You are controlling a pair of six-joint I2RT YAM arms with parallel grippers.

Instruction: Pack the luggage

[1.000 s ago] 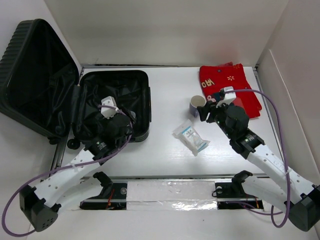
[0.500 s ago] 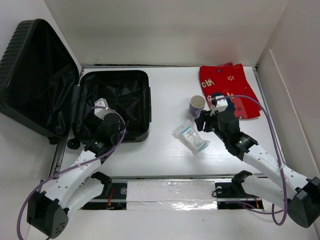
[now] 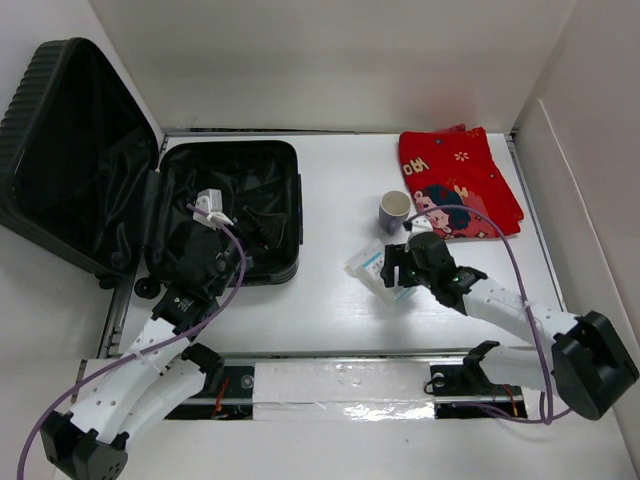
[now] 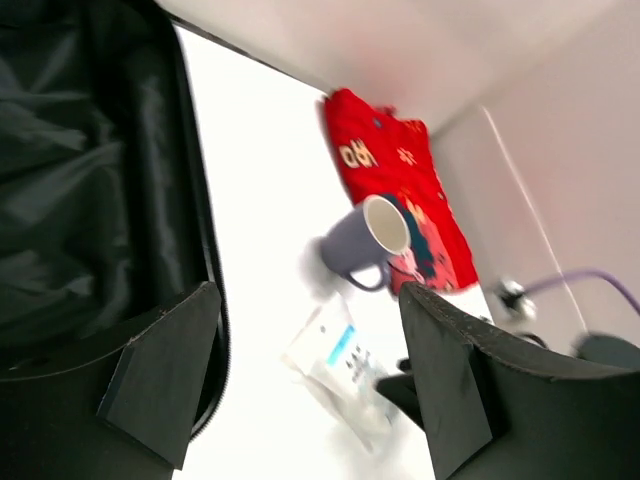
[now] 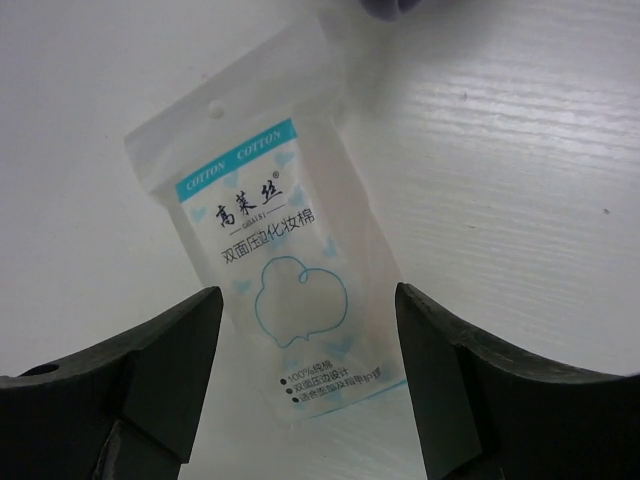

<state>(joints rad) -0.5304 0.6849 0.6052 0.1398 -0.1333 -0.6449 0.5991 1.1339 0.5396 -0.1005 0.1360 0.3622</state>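
The luggage point(image 3: 230, 190) lies open at the left, its ribbed lid point(image 3: 60, 140) leaning back and the black lining point(image 4: 80, 200) bare where I can see it. My left gripper point(image 3: 250, 232) hovers over its near right part, open and holding nothing point(image 4: 308, 300). A clear packet of cotton pads point(image 3: 368, 262) lies flat on the table. My right gripper point(image 3: 395, 270) is just above it, open, with a finger on either side of the packet's lower end point(image 5: 308, 300). The packet point(image 5: 270, 270) is not gripped.
A purple mug point(image 3: 393, 210) stands upright just beyond the packet, and it also shows in the left wrist view point(image 4: 365, 240). A red printed cloth point(image 3: 460, 180) lies folded at the back right. A white wall borders the table on the right.
The right gripper has come down from beside the mug to over the packet, and opened wider. The left gripper has opened and moved a little right and up over the luggage.
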